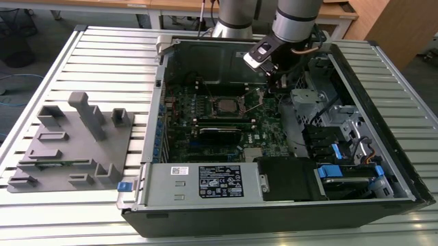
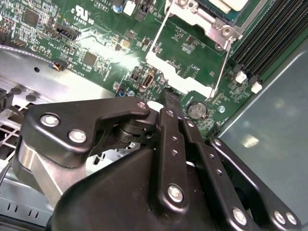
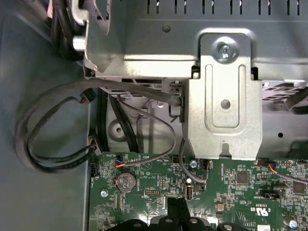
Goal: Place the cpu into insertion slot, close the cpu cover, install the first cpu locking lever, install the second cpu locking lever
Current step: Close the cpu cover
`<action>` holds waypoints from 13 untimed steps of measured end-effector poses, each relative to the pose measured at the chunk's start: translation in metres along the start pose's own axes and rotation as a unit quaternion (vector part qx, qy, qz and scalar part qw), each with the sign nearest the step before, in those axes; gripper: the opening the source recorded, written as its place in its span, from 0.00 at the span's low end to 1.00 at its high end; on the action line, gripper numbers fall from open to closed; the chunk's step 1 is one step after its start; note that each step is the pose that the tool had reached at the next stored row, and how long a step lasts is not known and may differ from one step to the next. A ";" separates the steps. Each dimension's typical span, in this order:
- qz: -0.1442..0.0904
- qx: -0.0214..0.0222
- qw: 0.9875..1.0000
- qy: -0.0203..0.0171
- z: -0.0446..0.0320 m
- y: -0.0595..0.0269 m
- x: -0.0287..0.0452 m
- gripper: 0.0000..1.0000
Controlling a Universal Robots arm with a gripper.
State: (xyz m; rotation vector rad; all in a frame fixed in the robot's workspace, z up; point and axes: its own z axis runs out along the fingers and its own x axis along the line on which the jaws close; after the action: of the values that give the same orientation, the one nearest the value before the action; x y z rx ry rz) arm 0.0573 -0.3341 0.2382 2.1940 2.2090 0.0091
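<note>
**A:** What do you have at the exterior view's left?

**B:** There you have a grey fixture plate (image 1: 75,151). It lies on the slatted table (image 1: 110,51), just beside the open computer case (image 1: 274,218).

**A:** And inside the case?

**B:** Going right, you meet the green motherboard (image 1: 179,102). Near its middle sits the insertion slot (image 1: 211,100). The cpu (image 1: 226,106) lies in it, with the silver-grey top up. In the second wrist view the cpu cover (image 2: 204,20) seems to lie flat around the chip. Two thin wire locking levers (image 2: 158,36) stick out from the socket toward your gripper. If they are hooked down, I cannot tell.

**A:** Where is my gripper?

**B:** Your gripper (image 1: 275,83) (image 2: 169,98) (image 3: 176,208) hangs low over the board. It is just beside the slot, on the exterior view's right, and near the coin battery (image 2: 196,110). Its fingers are pressed together, tip against tip.

**A:** And further right?

**B:** You see a grey metal bracket (image 1: 308,97), and after it a blue-handled bay (image 1: 335,171) at the case wall.
</note>
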 end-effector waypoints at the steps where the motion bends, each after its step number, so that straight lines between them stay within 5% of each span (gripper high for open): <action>1: 0.000 0.000 1.000 0.000 0.0003 -0.0013 0.0000 0.10; 13: 0.000 -0.003 1.000 -0.001 0.0016 -0.0283 0.0006 0.10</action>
State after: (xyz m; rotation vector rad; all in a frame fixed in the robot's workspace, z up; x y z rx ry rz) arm 0.0290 -0.3337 0.2359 2.1909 2.2055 0.0132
